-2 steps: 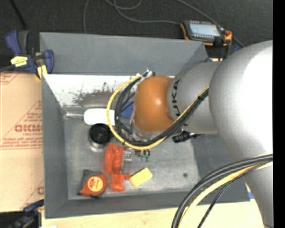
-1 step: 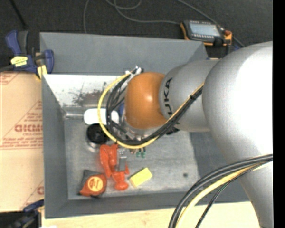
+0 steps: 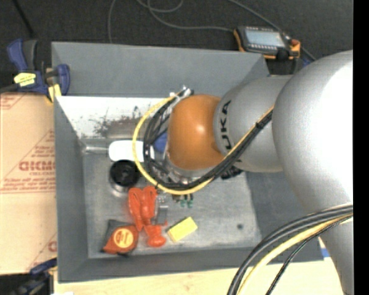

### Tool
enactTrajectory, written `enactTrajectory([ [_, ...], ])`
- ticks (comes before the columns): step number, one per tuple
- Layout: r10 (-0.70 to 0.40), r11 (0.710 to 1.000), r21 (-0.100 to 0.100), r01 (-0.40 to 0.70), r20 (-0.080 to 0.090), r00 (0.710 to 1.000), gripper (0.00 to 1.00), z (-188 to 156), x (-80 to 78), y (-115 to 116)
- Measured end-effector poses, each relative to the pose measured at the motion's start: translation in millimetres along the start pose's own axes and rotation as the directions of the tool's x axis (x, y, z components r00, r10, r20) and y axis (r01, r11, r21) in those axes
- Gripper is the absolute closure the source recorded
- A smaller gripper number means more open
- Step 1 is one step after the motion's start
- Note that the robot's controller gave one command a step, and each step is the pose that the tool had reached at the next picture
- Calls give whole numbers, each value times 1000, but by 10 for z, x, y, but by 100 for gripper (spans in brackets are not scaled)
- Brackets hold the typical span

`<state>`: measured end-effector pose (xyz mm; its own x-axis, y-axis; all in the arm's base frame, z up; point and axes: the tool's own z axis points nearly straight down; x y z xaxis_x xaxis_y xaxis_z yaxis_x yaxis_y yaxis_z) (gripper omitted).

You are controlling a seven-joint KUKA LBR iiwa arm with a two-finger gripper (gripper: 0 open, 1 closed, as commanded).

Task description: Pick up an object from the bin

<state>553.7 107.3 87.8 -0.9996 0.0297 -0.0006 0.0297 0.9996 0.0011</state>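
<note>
- A grey metal bin (image 3: 71, 183) seen from above, its floor in the middle and lower left of the frame.
- A large silver robot arm (image 3: 283, 121) reaches in from the right. Black letters on its side, read sideways, spell "KUKA".
- A rounded orange cover (image 3: 194, 131) caps the arm's wrist in the centre of the frame, with yellow and black cables looped around it.
- The gripper (image 3: 171, 190) hangs below the cover, low over the bin floor. Most of it is hidden, and I cannot tell whether it is released or clenched.
- Nearest to it is a red-orange plastic piece (image 3: 141, 204) of uneven shape, lying on the floor just left of and below the gripper. I cannot tell whether the two touch.
- A small yellow block (image 3: 182, 229) lies just below the gripper, towards the bin's lower wall.
- A red-orange tape measure (image 3: 122, 239) with a yellow label sits in the lower left corner. Its writing is too small to read.
- A black round thing (image 3: 123, 174) lies left of the gripper, with a white rounded thing (image 3: 122, 150) just above it.
- A bit of something blue (image 3: 162, 143) peeks out at the cover's left edge.
</note>
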Motion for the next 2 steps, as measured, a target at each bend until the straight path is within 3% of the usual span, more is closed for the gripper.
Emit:
enactTrajectory([
  [1, 79, 997, 0, -79, 4, 997, 0, 30, -7, 73],
  [2, 18, 1000, 1, -18, 4, 1000, 0, 154, -82, 57],
])
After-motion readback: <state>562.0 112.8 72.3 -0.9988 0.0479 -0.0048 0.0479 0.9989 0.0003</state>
